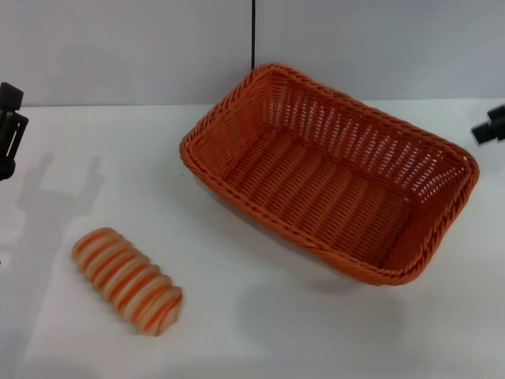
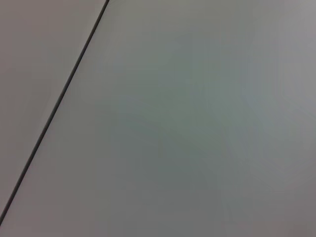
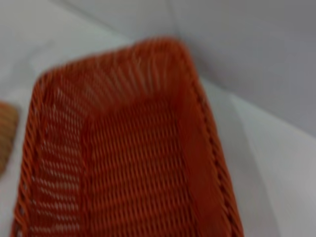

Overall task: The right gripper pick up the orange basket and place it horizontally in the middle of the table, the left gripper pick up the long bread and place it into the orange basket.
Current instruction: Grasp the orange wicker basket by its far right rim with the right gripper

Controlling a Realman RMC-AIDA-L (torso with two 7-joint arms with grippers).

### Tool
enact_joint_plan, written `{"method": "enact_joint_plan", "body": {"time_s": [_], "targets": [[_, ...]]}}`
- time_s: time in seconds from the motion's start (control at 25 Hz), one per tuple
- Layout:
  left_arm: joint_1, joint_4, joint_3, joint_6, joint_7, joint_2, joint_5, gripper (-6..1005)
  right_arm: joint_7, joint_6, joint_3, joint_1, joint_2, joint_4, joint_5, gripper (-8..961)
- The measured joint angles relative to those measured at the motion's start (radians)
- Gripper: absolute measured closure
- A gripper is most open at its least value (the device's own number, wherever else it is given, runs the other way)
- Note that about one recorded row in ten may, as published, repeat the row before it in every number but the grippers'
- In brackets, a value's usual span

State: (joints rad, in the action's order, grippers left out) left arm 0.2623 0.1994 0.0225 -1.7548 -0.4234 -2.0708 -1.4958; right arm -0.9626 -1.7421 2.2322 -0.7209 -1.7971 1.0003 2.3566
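The orange basket (image 1: 331,170) lies empty on the white table (image 1: 237,332), skewed diagonally, right of centre. It fills about half of the right wrist view (image 3: 128,148). The long bread (image 1: 127,280), striped orange and cream, rests on the table at front left, well clear of the basket; a sliver of it shows in the right wrist view (image 3: 6,136). My left gripper (image 1: 9,130) hangs at the far left edge, behind and to the left of the bread. Only a black tip of my right gripper (image 1: 491,126) shows at the far right edge, beside the basket's right corner.
A grey wall (image 1: 118,47) stands behind the table, with a thin black vertical line (image 1: 253,31) on it. The left wrist view shows only plain grey surface crossed by a dark line (image 2: 54,108).
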Motion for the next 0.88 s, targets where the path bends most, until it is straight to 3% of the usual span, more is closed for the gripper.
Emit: {"method": "enact_joint_plan", "body": {"time_s": [0.12,0.28,0.88], "targets": [[0.000,0.008,-0.002,0.011,0.000,0.000,0.000,156,0.009,0.029,-0.054,-0.010,-0.011,-0.011,0.037,447],[0.000,0.009,-0.003,0.014,0.000,0.000,0.000,155,0.012,0.066,-0.077,-0.029,-0.043,-0.024,0.122,454],[-0.007,0.011,-0.003,0.016,-0.025,0.000,0.000,156,0.000,0.144,-0.093,-0.032,-0.085,-0.066,0.141,482]]}}
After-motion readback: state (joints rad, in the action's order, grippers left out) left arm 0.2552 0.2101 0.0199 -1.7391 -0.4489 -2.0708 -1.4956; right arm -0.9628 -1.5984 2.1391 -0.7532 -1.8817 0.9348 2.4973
